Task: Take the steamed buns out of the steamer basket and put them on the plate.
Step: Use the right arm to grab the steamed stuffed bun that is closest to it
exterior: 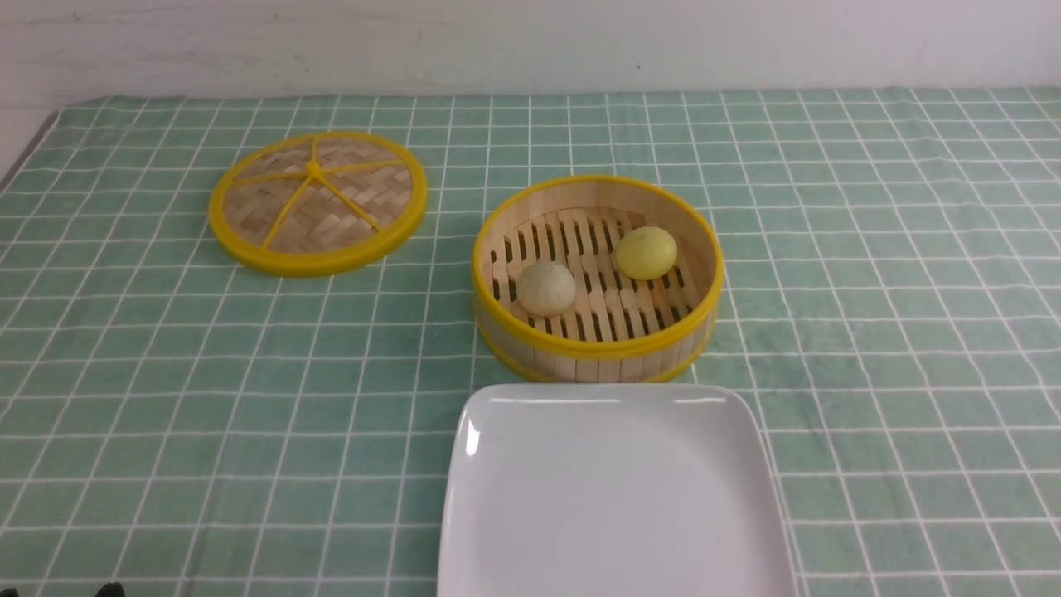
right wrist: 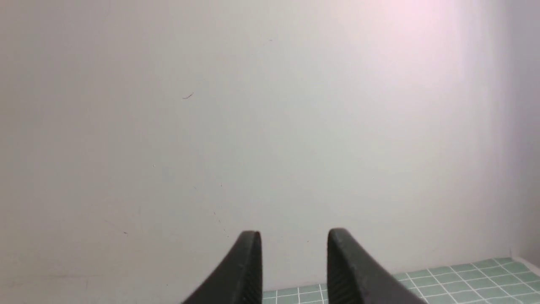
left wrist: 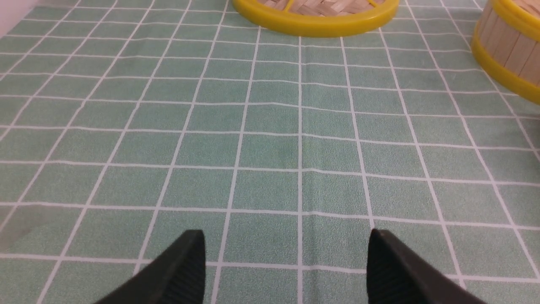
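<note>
Plainly, both buns sat in the steamer basket near the middle of the counter, and the white plate lay bare just in front of it, at the near edge. The pale bun rested on the slats toward the basket's left and nearer side. The yellow bun sat apart from it, toward the right and farther back. Both were round domes, so neither had a long axis to line up with.

Our left gripper hung low over the green checked cloth with its fingers spread wide and nothing between them. The lid lay ahead of it, toward the far left corner, and the basket's wall showed off to one side. Our right gripper had its fingers parted by a narrower gap, also holding nothing. It pointed at the pale wall, with only a strip of cloth in sight.

We judged the left arm better placed for a first reach, and the pale bun its natural target. The move would have to go over the basket's rim and then down.

We could read no brand, label or writing anywhere.
</note>
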Robot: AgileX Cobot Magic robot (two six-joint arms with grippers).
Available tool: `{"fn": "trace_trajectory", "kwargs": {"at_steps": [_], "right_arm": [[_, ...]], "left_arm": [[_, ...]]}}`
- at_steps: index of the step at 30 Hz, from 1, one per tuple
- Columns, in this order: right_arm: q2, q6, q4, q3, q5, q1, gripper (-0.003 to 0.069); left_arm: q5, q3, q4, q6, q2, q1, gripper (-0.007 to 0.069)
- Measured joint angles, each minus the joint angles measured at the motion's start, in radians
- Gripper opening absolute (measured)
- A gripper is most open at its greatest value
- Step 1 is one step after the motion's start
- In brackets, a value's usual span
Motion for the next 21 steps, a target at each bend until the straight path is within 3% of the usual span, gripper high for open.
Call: {"fn": "trace_trajectory", "kwargs": {"at_steps": [11, 15, 16, 17, 18, 19, 20, 21], "right_arm": [[-0.003, 0.001, 0.002, 0.0, 0.066, 0.0, 0.024], [-0.003, 0.001, 0.037, 0.0, 0.092, 0.0, 0.024], [-0.003, 0.001, 0.039, 0.0, 0.095, 0.0, 0.024], [-0.003, 0.001, 0.055, 0.0, 0.121, 0.0, 0.024], [-0.003, 0.001, 0.058, 0.0, 0.127, 0.0, 0.024], [-0.003, 0.001, 0.064, 0.0, 0.154, 0.0, 0.024], [-0.003, 0.001, 0.065, 0.0, 0.16, 0.0, 0.024], [-0.003, 0.001, 0.068, 0.0, 0.176, 0.0, 0.024]], "left_arm": [[-0.038, 0.007, -0.048, 0.0, 0.0, 0.0, 0.0512], [-0.128, 0.009, -0.265, 0.0, 0.0, 0.0, 0.0512], [-0.133, 0.009, -0.265, 0.0, 0.0, 0.0, 0.0512], [-0.172, 0.009, -0.397, 0.0, 0.0, 0.0, 0.0512], [-0.176, 0.009, -0.413, 0.0, 0.0, 0.0, 0.0512], [-0.211, 0.009, -0.567, 0.0, 0.0, 0.0, 0.0512], [-0.215, 0.009, -0.584, 0.0, 0.0, 0.0, 0.0512], [-0.243, 0.009, -0.7, 0.0, 0.0, 0.0, 0.0512]]}}
